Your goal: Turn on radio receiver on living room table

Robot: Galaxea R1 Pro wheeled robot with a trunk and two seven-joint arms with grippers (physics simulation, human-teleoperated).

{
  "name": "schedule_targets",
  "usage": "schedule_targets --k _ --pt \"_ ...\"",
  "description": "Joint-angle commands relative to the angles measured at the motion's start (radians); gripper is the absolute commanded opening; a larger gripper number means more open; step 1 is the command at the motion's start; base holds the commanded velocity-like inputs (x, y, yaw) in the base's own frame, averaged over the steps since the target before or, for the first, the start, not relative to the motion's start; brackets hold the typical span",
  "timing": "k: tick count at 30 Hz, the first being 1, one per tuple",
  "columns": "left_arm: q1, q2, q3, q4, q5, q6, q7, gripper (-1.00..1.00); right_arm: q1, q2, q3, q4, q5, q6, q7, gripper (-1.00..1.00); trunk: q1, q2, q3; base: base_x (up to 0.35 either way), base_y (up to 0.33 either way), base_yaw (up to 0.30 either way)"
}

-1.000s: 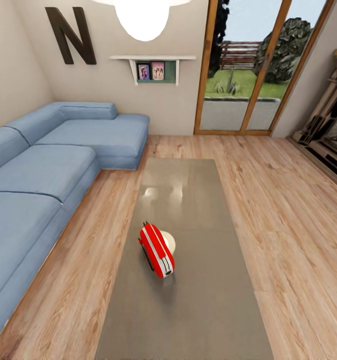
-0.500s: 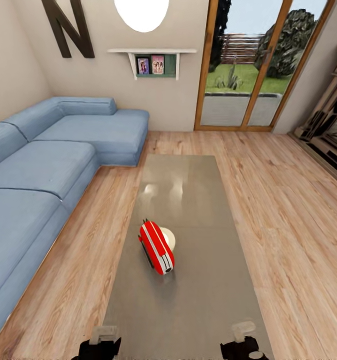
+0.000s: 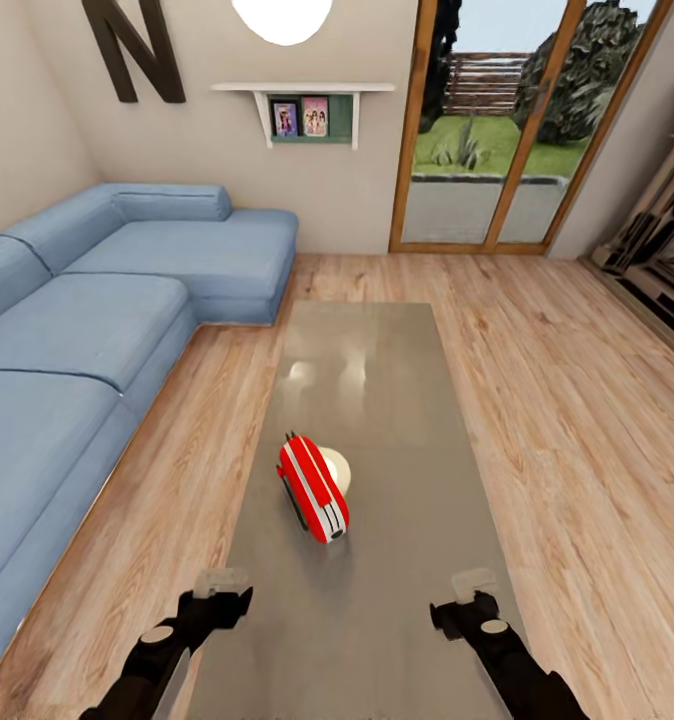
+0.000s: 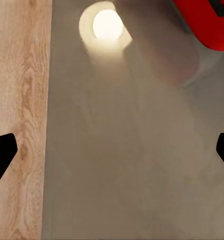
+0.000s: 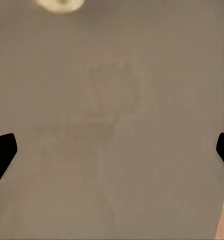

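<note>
Red radio on the middle of the low table, both tools open and empty.

The radio receiver (image 3: 313, 488) stands on the glossy table (image 3: 377, 360), far of both arms; it looks like a small, light, rigid shell that may slide on the smooth top, so a gentle press on its control seems better than a pinch. The left tool (image 3: 219, 594) and right tool (image 3: 465, 598) hover over the near end. The left wrist view catches a red corner (image 4: 207, 24) and a round lamp reflection (image 4: 107, 25); the head view gives the blue sofa (image 3: 87, 340) at left.

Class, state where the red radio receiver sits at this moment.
In the head view, the radio receiver lies on the table, left of its centreline, ahead of both grippers, toward the sofa side.
</note>
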Motion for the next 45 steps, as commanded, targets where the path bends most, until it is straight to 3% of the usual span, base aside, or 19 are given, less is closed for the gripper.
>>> schedule_targets --k 1,5,18,28,45 --pt "-0.003 0.000 0.000 -0.001 0.000 -0.001 0.000 1.00 -0.003 0.001 0.000 -0.015 0.007 0.000 0.001 1.00 0.000 0.000 -0.002 0.000 0.000 0.000" --pt "-0.011 0.001 0.000 0.000 -0.004 -0.008 0.000 1.00 -0.006 0.005 0.002 -0.083 0.029 0.003 0.000 1.00 0.000 0.000 -0.008 0.000 0.000 0.000" --pt "-0.039 -0.007 -0.001 -0.003 -0.013 0.002 0.003 1.00 -0.006 0.023 0.001 -0.236 0.030 0.073 -0.012 1.00 0.000 0.000 -0.013 0.000 0.000 0.000" --pt "-0.071 -0.008 -0.001 0.020 -0.002 0.006 0.004 1.00 -0.005 0.022 0.003 -0.256 0.028 0.074 -0.002 1.00 0.000 0.000 -0.013 0.000 0.000 0.000" --pt "-0.073 -0.017 -0.002 0.025 0.000 0.005 0.003 1.00 -0.005 0.024 0.013 -0.250 0.028 0.077 0.000 1.00 0.000 0.000 -0.013 0.000 0.000 0.000"
